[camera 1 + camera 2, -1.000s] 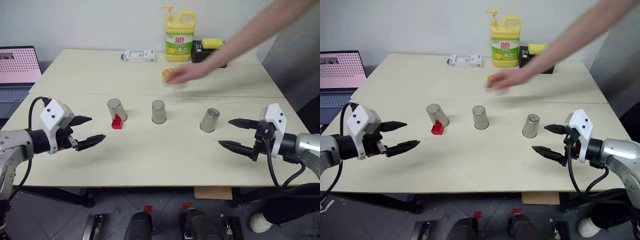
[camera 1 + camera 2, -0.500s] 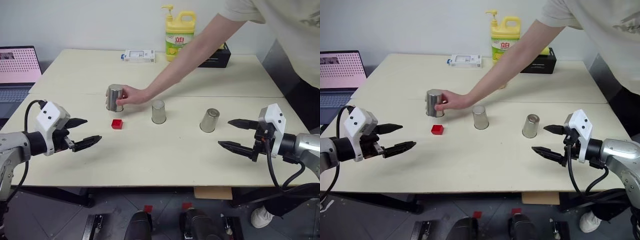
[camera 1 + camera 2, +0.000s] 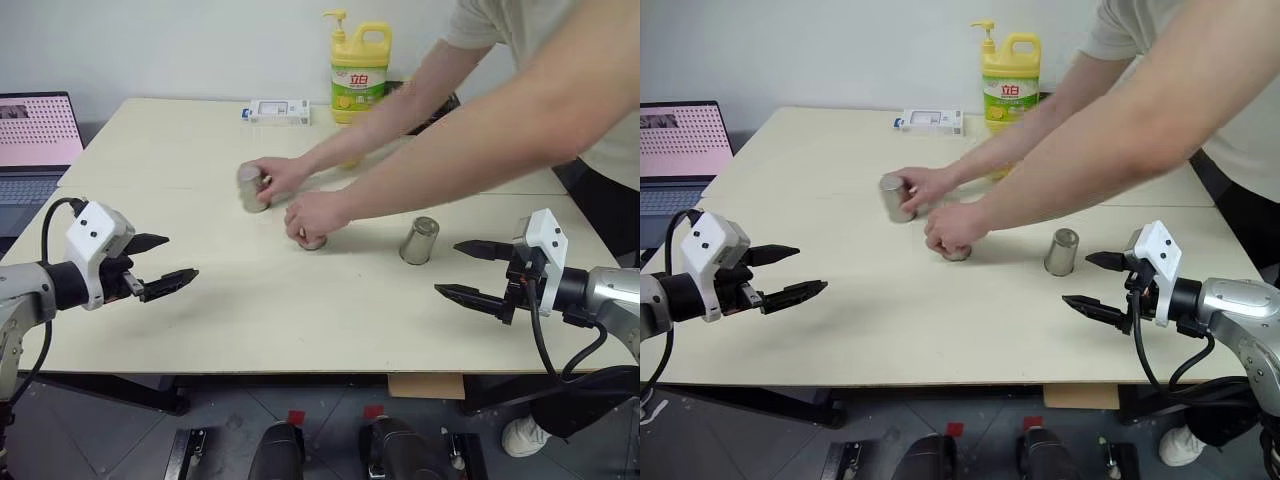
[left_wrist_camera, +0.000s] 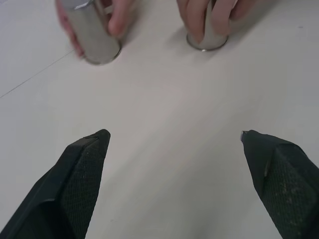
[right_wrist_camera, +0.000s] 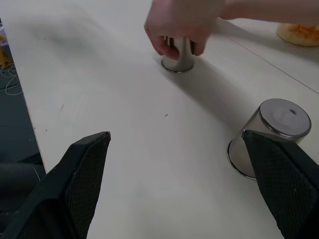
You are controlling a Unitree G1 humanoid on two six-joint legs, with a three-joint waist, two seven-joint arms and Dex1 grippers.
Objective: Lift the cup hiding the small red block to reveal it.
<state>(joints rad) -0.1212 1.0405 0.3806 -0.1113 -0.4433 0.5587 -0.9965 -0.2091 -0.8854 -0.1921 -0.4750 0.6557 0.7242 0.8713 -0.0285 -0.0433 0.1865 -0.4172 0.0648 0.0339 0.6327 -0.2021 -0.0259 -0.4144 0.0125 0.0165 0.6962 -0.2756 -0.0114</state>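
Note:
Three steel cups stand upside down on the pale table [image 3: 300,300]. A person's hand grips the left cup [image 3: 252,188]. Their other hand covers the middle cup [image 3: 314,240]. Nothing touches the right cup [image 3: 419,240]. The small red block is hidden, and I cannot tell which cup covers it. My left gripper [image 3: 182,256] hovers open near the table's left front, well short of the cups [image 4: 94,30]. Open too, my right gripper [image 3: 447,268] hangs just right of the right cup [image 5: 271,137], with nothing between its fingers.
The person's two arms [image 3: 470,130] reach across the table from the back right. A yellow dish-soap bottle [image 3: 359,68] and a white box [image 3: 279,110] stand at the far edge. A laptop [image 3: 35,140] sits to the left.
The person has put a second hand on the middle cup and moved the left cup back and to the right. The red block, exposed before, is out of sight. Both grippers stay put.

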